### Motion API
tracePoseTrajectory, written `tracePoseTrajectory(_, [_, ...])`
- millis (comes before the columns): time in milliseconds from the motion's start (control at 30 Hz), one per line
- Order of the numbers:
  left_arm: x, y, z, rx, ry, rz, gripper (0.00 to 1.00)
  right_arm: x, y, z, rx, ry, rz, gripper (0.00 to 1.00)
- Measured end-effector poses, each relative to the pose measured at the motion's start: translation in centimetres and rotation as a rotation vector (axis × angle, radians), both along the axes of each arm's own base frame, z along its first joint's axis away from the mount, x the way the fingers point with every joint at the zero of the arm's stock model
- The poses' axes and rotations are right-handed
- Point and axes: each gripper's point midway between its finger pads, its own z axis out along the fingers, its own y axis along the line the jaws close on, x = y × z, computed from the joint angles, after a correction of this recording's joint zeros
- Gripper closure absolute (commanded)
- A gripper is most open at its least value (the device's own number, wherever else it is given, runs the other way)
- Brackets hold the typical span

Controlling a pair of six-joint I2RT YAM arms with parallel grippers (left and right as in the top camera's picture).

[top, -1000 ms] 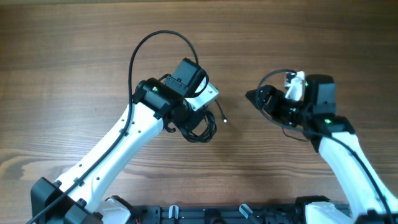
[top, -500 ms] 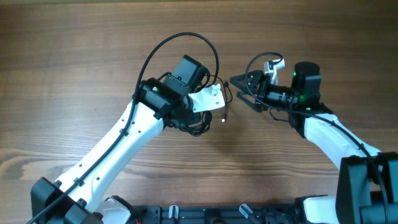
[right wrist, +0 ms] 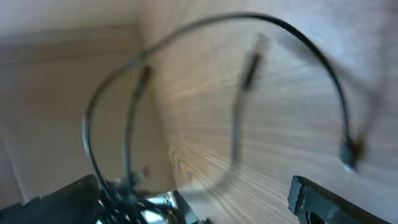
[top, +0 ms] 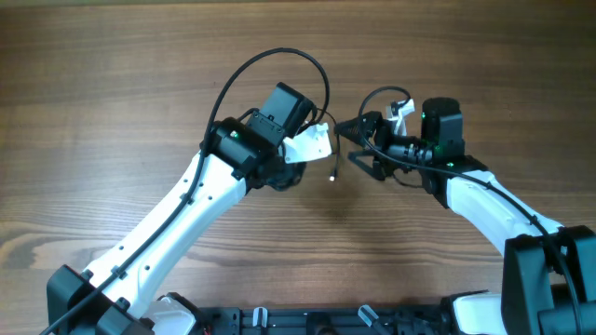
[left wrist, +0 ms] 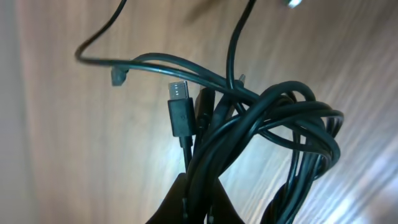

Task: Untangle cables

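Overhead, the cables hang bunched from the left gripper, which is clamped on them over the table. The left arm's own cable arches above its wrist. The right gripper gapes empty just beside a dangling plug.

Surface: a wooden table that fills the overhead view from edge to edge.
Grain: brown boards with darker streaks, the lines running left to right as seen from above.
Light: in both wrist views the wood shows pale glare.
Near edge: a black mounting rail lies along the bottom border of the overhead view. The left arm and the right arm rise from that side.
Cables: the bunch of thin black cables sits over the middle of the table. Whether any strand or plug rests on the wood cannot be told.
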Motion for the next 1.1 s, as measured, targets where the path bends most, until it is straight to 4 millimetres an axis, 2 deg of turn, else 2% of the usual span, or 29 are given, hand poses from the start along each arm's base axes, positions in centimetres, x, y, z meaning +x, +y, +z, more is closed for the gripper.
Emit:
tracePoseTrajectory(100, [0.8, 0.7, 0.4, 0.045, -0.050, 0.010, 0.96, 0.0, 0.0, -0.1, 0.007, 0.022, -0.011, 0.00])
tracePoseTrajectory(167, [1.5, 0.1, 0.9, 0.038, -0.092, 0.003, 0.96, 0.1, 0.1, 0.1, 0.018, 0.036, -0.023, 0.00])
tracePoseTrajectory(233, [1.9, -1.4, 1.6, 0.016, -0.140, -0.022, 0.96, 0.1, 0.6, 0.2, 0.029, 0.065, -0.036, 0.00])
tracePoseTrajectory(367, [0.8, -3.7, 1.7, 0.000, -0.150, -0.090, 0.96, -0.1, 2.7, 0.7, 0.060, 0.107, -0.054, 0.01])
tracePoseTrajectory(433, [0.2, -4.5, 1.6, -0.014, -0.134, -0.114, 0.96, 0.2, 3.1, 1.2, 0.082, 0.115, -0.075, 0.00])
tracePoseTrajectory(533, [-0.5, -5.0, 1.3, -0.025, -0.111, -0.138, 0.96, 0.9, 2.7, 1.5, 0.106, 0.150, -0.129, 0.00])
tracePoseTrajectory(767, [-0.8, -5.2, 1.2, -0.035, -0.097, -0.147, 0.96, 2.2, 0.6, 1.4, 0.128, 0.190, -0.215, 0.00])
tracePoseTrajectory(933, [-1.0, -5.4, 1.1, -0.055, -0.081, -0.142, 0.96, 2.0, 0.9, 1.9, 0.154, 0.191, -0.185, 0.00])
tracePoseTrajectory(1100, [-1.4, -5.7, 0.8, -0.093, -0.047, -0.135, 0.96, 2.3, 1.7, 4.6, 0.218, 0.075, -0.113, 0.00])
